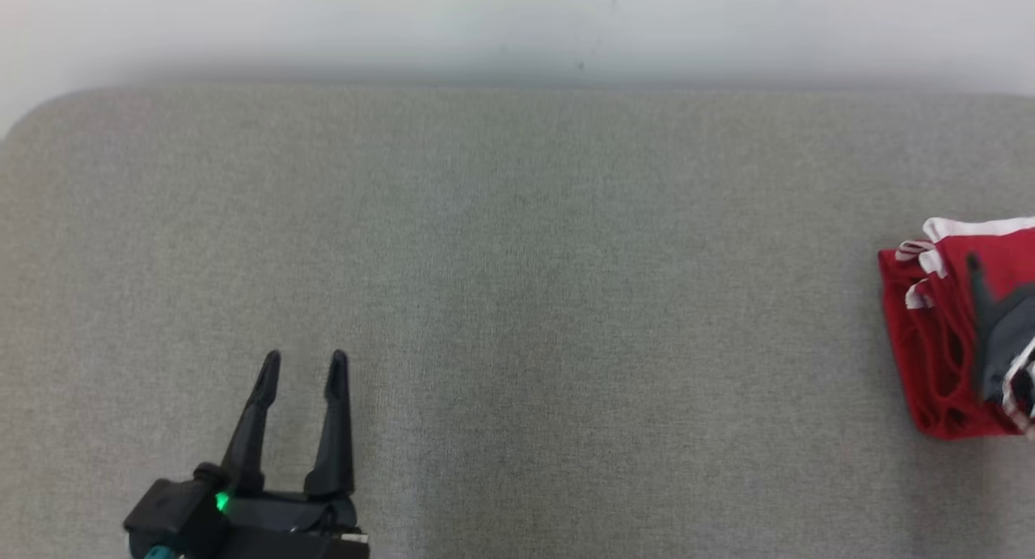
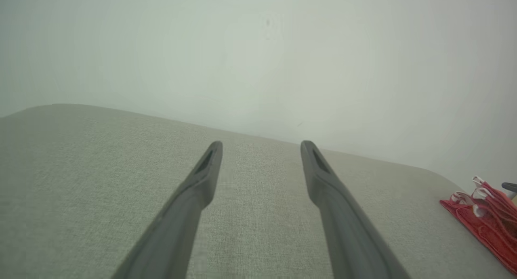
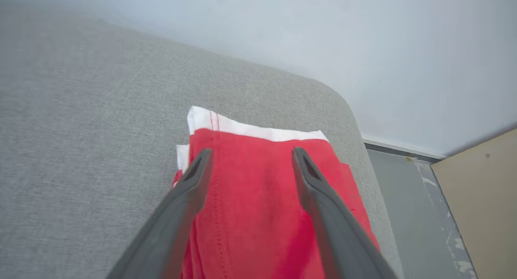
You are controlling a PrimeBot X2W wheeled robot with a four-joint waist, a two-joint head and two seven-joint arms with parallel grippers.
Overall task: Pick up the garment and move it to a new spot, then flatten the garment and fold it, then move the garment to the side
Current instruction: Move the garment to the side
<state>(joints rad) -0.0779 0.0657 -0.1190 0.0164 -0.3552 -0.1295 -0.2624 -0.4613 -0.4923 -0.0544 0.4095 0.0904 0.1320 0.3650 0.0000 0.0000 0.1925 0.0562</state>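
The folded red garment (image 1: pixel 938 340), trimmed in white, lay at the right edge of the head view at mid-height, cut off by the frame. It sat close to the rounded corner of the grey fabric-covered worktop (image 1: pixel 517 260). It looked light, soft and limp, with no stiffness of its own. Its stacked layers showed as loose red loops along the left side, and a pull on the top layer alone would probably have undone the fold. The safer hold seemed to be a pinch through the whole thickness at a folded edge. The cloth would likely have dragged rather than slid on the woven cover.

The right gripper (image 3: pixel 251 152) was over the garment, and in the right wrist view its two dark fingers (image 3: pixel 190 190) were spread wide across the red cloth. The cloth lay flat in the gap between them, with nothing pinched. The tips hung above the cloth, not resting on it.

The left gripper (image 1: pixel 306 357) was at the lower left of the head view, well apart from the garment. Its fingers were also spread wide, with nothing between them, above bare worktop.

A pale wall (image 1: pixel 517 25) ran across the top of the head view. At the lower right of the right wrist view, past the worktop's corner, were a grey floor (image 3: pixel 408 214) and a beige panel (image 3: pixel 476 190).
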